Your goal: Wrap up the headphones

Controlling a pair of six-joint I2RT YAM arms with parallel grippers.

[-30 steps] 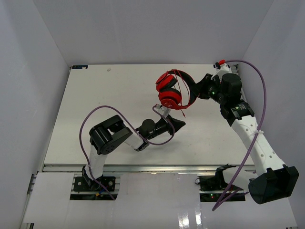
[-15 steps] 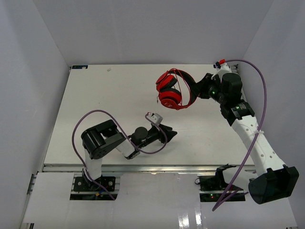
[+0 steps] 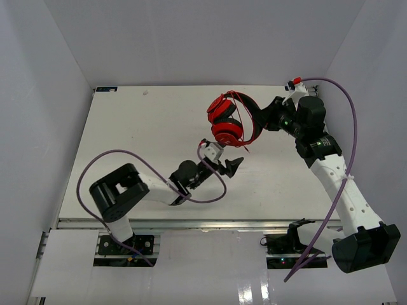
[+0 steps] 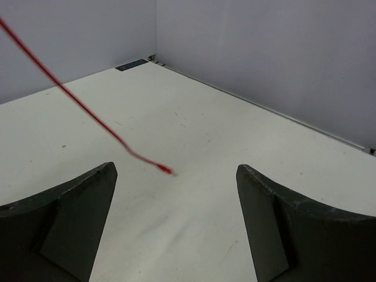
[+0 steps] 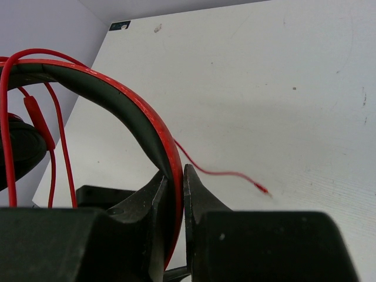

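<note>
While right gripper (image 5: 175, 176) clamps the black-and-red headband (image 5: 135, 114), red over-ear headphones (image 3: 227, 122) hang clear of the white table (image 3: 140, 133) for winding | left gripper (image 3: 230, 166) gapes empty, low near them | thin red cable tip (image 4: 168, 171) dangling ahead, likely next pickup.

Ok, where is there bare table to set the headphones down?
The far-left stretch of the table, between the left wall and the headphones, is bare. So is the near patch between the left gripper and the right arm. Crowded: under the headphones, where the cable dangles by the left gripper.
</note>
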